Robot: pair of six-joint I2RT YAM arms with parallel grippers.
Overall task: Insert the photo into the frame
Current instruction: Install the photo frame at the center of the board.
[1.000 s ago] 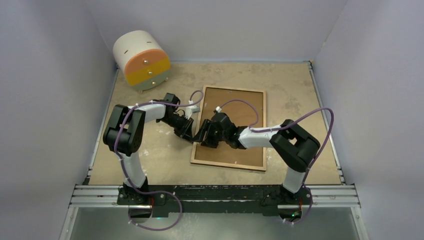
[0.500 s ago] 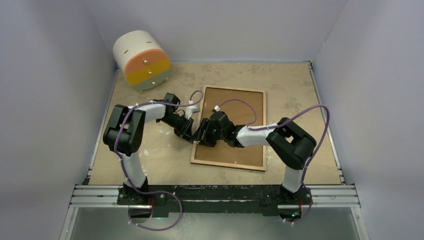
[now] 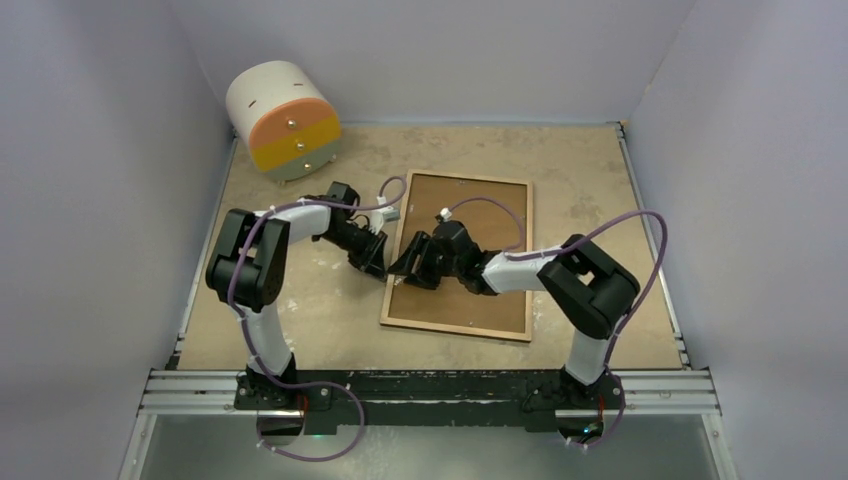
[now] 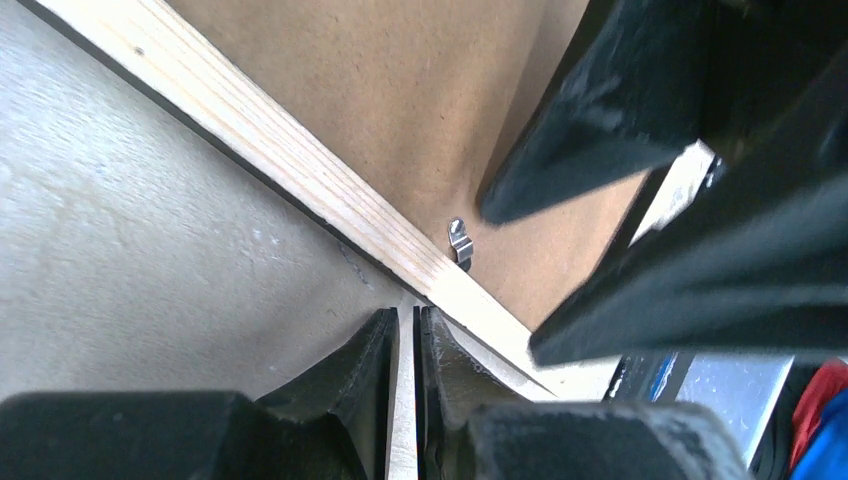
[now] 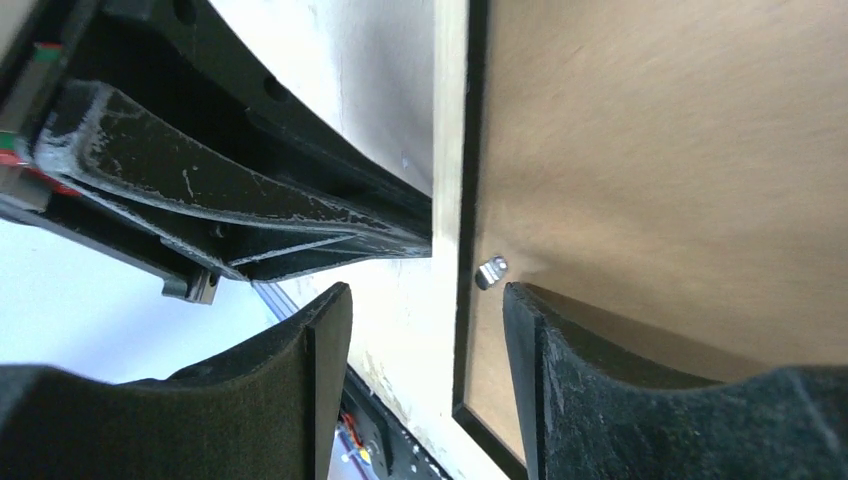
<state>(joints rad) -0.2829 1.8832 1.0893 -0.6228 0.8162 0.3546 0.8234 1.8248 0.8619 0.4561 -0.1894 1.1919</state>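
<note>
The frame point(image 3: 455, 325) lies back-up on the table, and the brown backing panel point(image 3: 475, 300) sits inside its light-wood rim. The photo does not show in any view. My left gripper point(image 3: 380, 265) is nearly shut and its tips touch the outside of the frame's left rim point(image 4: 300, 170). The left wrist view shows only a thin slit between its fingers point(image 4: 370, 360). My right gripper point(image 3: 407, 262) is open and straddles the same rim point(image 5: 450, 120). One of its fingers point(image 5: 600, 390) is over the panel beside a small metal tab point(image 5: 490, 270), and the other is over the table.
A white round drawer unit point(image 3: 283, 120) with orange and yellow fronts stands at the back left. Grey walls close in three sides. A rail point(image 3: 430, 385) runs along the near table edge. The two grippers are almost touching at the frame's left edge.
My right gripper has shifted a little farther back along the frame's left edge and turned slightly. My left gripper stays at the rim. The frame has not moved.
</note>
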